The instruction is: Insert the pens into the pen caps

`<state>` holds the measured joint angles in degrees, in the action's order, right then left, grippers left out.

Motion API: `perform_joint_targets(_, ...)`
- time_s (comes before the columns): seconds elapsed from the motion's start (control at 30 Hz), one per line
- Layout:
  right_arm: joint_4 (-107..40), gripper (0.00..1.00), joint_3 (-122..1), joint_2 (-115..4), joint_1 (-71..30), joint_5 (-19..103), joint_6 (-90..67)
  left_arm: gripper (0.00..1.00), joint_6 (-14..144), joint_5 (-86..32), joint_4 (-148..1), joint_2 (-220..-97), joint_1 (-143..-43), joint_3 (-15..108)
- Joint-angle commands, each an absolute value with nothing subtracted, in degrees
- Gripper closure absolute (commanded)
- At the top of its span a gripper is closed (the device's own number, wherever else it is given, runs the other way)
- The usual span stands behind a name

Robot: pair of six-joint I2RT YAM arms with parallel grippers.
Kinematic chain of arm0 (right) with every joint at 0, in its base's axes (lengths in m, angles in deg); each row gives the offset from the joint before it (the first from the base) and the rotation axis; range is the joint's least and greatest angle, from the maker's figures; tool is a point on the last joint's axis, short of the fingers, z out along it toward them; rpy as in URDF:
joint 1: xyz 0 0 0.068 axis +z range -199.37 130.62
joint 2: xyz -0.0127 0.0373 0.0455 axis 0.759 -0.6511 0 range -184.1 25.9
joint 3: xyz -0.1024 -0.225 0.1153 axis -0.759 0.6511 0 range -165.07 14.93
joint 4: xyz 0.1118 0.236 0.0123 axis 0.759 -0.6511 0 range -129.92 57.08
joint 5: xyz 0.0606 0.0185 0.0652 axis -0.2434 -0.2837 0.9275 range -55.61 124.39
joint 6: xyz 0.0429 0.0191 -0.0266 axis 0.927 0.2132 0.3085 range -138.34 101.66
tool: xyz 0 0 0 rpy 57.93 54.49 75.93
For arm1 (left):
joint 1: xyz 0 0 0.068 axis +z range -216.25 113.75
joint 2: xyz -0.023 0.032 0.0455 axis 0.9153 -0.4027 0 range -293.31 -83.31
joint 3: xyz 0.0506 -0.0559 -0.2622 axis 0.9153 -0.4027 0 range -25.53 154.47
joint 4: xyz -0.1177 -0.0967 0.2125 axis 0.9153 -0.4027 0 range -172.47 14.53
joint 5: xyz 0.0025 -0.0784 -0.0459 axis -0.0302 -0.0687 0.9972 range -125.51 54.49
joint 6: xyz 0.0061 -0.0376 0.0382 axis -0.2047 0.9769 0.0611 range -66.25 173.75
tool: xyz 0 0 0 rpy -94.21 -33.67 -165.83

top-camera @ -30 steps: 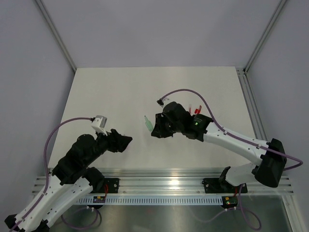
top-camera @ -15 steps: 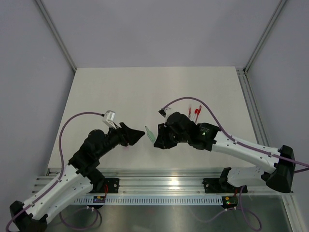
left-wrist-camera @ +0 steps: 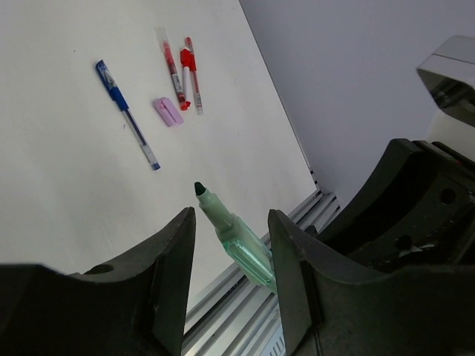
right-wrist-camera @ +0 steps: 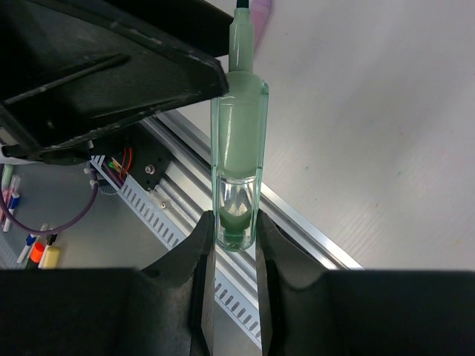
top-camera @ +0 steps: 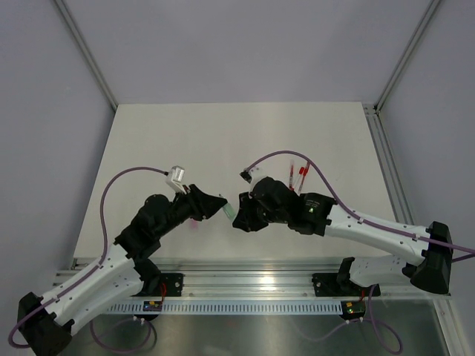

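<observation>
My right gripper (top-camera: 237, 216) (right-wrist-camera: 236, 230) is shut on the clear rear end of a pale green pen (right-wrist-camera: 238, 148) and holds it above the table, dark tip toward the left arm. My left gripper (top-camera: 217, 205) (left-wrist-camera: 231, 215) is open, its jaws either side of the green pen (left-wrist-camera: 231, 239), which sits closer to the right jaw. In the left wrist view a blue pen (left-wrist-camera: 126, 113), two red pens (left-wrist-camera: 182, 74) and a pale pink cap (left-wrist-camera: 168, 112) lie on the table. The red pens (top-camera: 300, 175) also show from the top.
A small pink item (top-camera: 194, 222) lies on the table under the left arm and shows at the top edge of the right wrist view (right-wrist-camera: 261, 6). The aluminium rail (top-camera: 252, 278) runs along the table's near edge. A left finger (right-wrist-camera: 111, 67) fills the right wrist view's upper left.
The left arm has swung right and forward until its open jaws flank the green pen. The right gripper has shifted slightly nearer with the pen still in it.
</observation>
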<state>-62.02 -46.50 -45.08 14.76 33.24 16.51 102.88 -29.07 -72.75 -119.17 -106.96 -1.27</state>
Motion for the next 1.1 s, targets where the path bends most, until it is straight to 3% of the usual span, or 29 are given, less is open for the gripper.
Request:
perform_joint_targets(0.0, -59.29, 0.91, -46.59, -44.85, 15.75, 31.22, 16.90, 0.56, 101.92, -28.21, -68.61, -121.10, -107.38, -0.57)
perform_joint_targets(0.3, -61.21, 0.92, -47.64, -49.06, 17.42, 33.16, 16.38, 0.70, 98.32, -29.44, -66.24, -124.70, -108.00, 1.80)
perform_joint_targets(0.47, -62.89, 0.96, -47.56, -48.72, 17.86, 31.31, 16.64, 0.92, 93.75, -31.10, -67.82, -125.06, -108.96, 3.48)
perform_joint_targets(0.53, -63.07, 0.96, -47.47, -47.49, 17.86, 30.44, 16.82, 0.96, 92.52, -31.37, -68.79, -124.71, -109.23, 3.48)
perform_joint_targets(0.6, -63.24, 0.97, -47.82, -46.88, 17.86, 30.34, 16.90, 0.88, 91.64, -29.80, -68.44, -124.27, -109.32, 3.39)
perform_joint_targets(0.63, -63.42, 0.97, -48.17, -46.87, 17.77, 30.08, 16.99, 0.73, 90.76, -29.27, -68.61, -123.75, -109.41, 3.39)
perform_joint_targets(0.77, -66.75, 0.98, -51.42, -47.49, 17.77, 28.94, 16.82, 0.35, 87.16, -28.74, -72.91, -120.15, -109.41, 5.84)
perform_joint_targets(0.93, -70.53, 0.98, -56.34, -48.37, 17.34, 27.62, 15.94, 0.31, 84.08, -30.32, -81.69, -112.49, -109.49, 8.31)
perform_joint_targets(1.07, -72.20, 0.98, -58.72, -47.84, 16.37, 28.32, 16.46, 0.43, 85.83, -30.33, -84.78, -104.16, -109.49, 5.33)
